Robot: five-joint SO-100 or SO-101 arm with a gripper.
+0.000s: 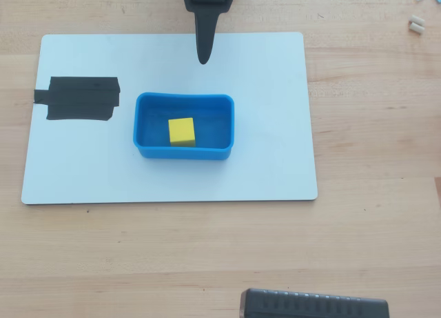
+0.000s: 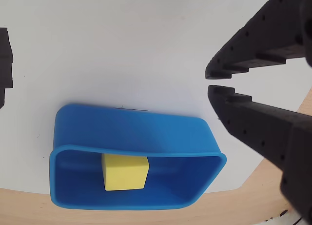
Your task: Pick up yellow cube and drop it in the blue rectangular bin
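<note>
Closest to the lens in the wrist view, the gripper (image 2: 210,83) fills the right side, its two black fingers drawn almost together with only a thin sliver of gap at the tips and nothing between them. Below and left of those tips sits the blue rectangular bin (image 2: 134,137), and the yellow cube (image 2: 125,172) rests on its floor, left of centre in that view and close to the bin's nearer long wall. Beyond the bin spreads the white board (image 2: 122,44) it stands on, with a black tape patch (image 2: 5,64) just cut by the left edge. In the overhead view the gripper (image 1: 202,56) points down from the top edge, hanging over the board above the bin and clear of its rim; the cube (image 1: 182,132) lies inside the bin (image 1: 145,121), the tape patch (image 1: 79,98) is to the left, and the board (image 1: 275,159) lies on a wooden table (image 1: 372,228). A dark ribbed object (image 1: 313,305) sits at the bottom edge.
</note>
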